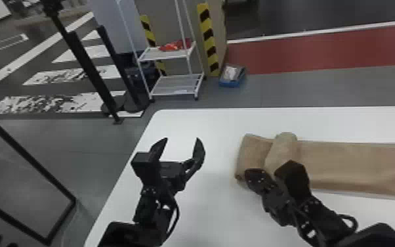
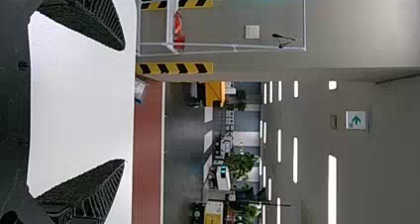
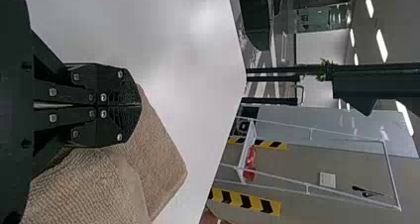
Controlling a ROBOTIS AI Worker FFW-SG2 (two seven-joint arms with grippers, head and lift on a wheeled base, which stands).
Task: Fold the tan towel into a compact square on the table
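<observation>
Towel (image 1: 344,161) lies under the closed right hand (image 1: 254,172), apart from the wide left hand (image 1: 181,140).

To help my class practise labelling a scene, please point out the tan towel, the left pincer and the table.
Tan towel (image 1: 354,161): head view, on its long flat stretch.
Left pincer (image 1: 181,139): head view, midway between its open fingertips.
Table (image 1: 219,210): head view, on its bare white top between the arms.

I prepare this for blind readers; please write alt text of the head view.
A long tan towel, its left end folded over, lies on a white table; the right gripper is at that end, the left gripper open farther left.
</observation>
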